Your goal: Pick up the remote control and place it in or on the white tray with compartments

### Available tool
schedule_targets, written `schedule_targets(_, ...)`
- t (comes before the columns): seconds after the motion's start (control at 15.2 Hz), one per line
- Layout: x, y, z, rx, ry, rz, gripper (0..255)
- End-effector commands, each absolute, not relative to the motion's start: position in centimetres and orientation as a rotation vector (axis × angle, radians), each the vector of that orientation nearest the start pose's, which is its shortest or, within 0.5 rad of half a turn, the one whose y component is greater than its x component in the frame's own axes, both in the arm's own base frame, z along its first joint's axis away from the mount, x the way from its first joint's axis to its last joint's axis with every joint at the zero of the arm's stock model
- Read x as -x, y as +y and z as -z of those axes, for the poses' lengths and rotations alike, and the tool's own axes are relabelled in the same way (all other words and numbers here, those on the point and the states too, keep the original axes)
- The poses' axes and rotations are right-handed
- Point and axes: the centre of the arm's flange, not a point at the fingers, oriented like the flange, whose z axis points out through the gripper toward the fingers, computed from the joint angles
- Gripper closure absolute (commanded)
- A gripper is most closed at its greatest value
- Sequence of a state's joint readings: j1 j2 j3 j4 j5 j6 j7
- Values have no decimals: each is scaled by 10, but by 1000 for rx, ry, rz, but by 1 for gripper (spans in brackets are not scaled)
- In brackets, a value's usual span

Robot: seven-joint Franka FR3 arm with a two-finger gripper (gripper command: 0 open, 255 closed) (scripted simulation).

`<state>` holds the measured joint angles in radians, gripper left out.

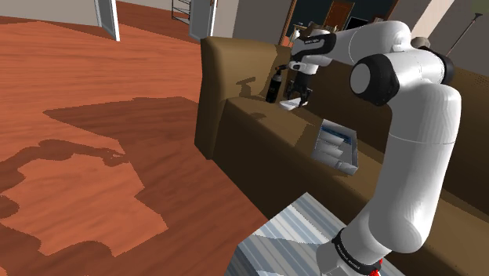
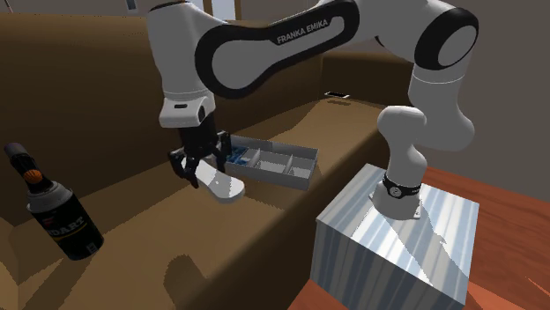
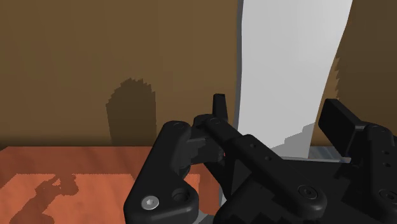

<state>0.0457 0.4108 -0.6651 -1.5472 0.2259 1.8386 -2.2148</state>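
Looks from behind the stand [image 1: 298,235] along the sofa [image 1: 258,149] at the shoulder. Faces the arm [image 2: 264,40] closely in the second exterior view, sharing stand, sofa, tray [image 2: 284,181]. Sits on the gripper at the wrist, looking past the fingers.

Black fingers [image 2: 188,167] clasp a white remote [image 2: 222,185] just beside the compartment tray [image 2: 295,180].

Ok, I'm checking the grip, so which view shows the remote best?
The second exterior view: the pale remote sticks out from the gripper, most of its outline plain. The wrist view shows it close, clasped between the fingers, one end cut off. The shoulder view shows a pale bit under the gripper.
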Motion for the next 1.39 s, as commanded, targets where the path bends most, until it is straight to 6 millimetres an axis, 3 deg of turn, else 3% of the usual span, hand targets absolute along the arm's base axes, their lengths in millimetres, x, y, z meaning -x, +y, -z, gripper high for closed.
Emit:
schedule_targets(0.0,-575,-318,-462,2206,-2202,-58,255)
schedule_targets(0.4,-575,-318,-490,2206,-2202,-58,255)
schedule_targets(1.32,-398,-372,-493,2206,-2202,-58,255)
